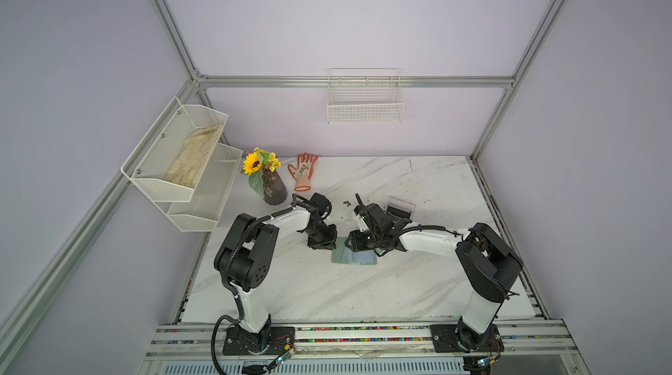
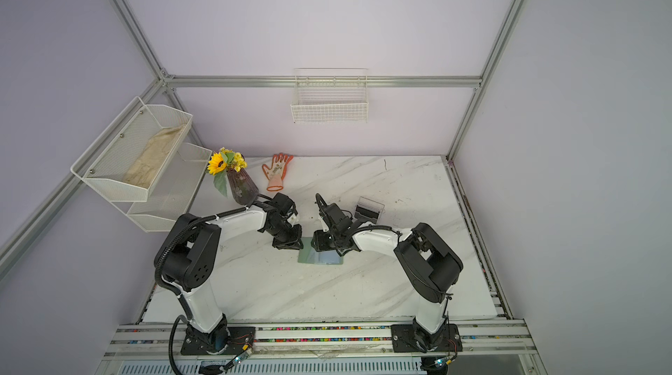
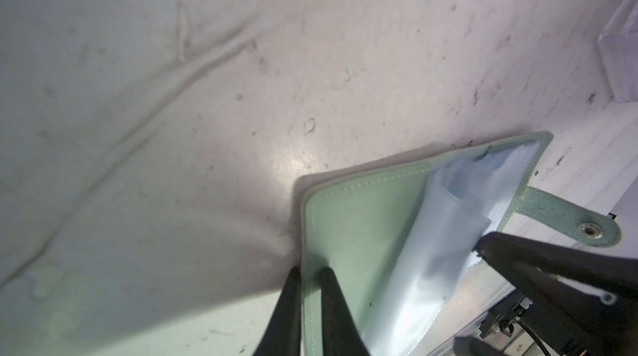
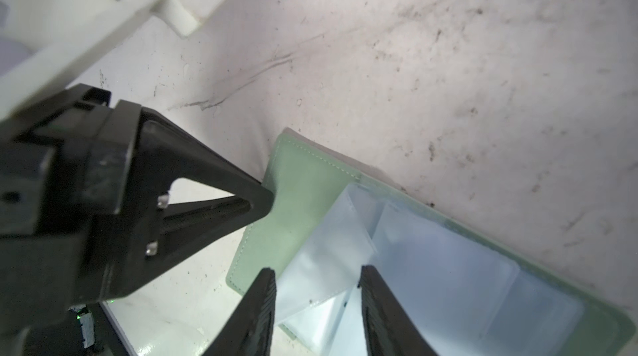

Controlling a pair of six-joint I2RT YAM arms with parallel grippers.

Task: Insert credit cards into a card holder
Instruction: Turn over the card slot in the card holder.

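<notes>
The sage-green card holder (image 1: 339, 254) (image 2: 306, 255) lies open on the marble table, its pale clear sleeves (image 1: 363, 257) fanned up. My left gripper (image 1: 331, 243) (image 3: 310, 276) is shut on the edge of the holder's left cover (image 3: 362, 219), one finger on each side. My right gripper (image 1: 351, 240) (image 4: 317, 280) hovers open over the sleeves (image 4: 442, 261), which lie loosely between its fingers. The snap tab (image 3: 569, 212) sticks out on the far cover. No credit cards show plainly; something dark stands in the clear box.
The clear plastic box (image 1: 400, 207) stands just behind my right wrist. A vase with a sunflower (image 1: 273, 189) and an orange glove (image 1: 303, 172) sit at the back left. Mesh shelves (image 1: 182, 162) and a wire basket (image 1: 365, 100) hang on the walls.
</notes>
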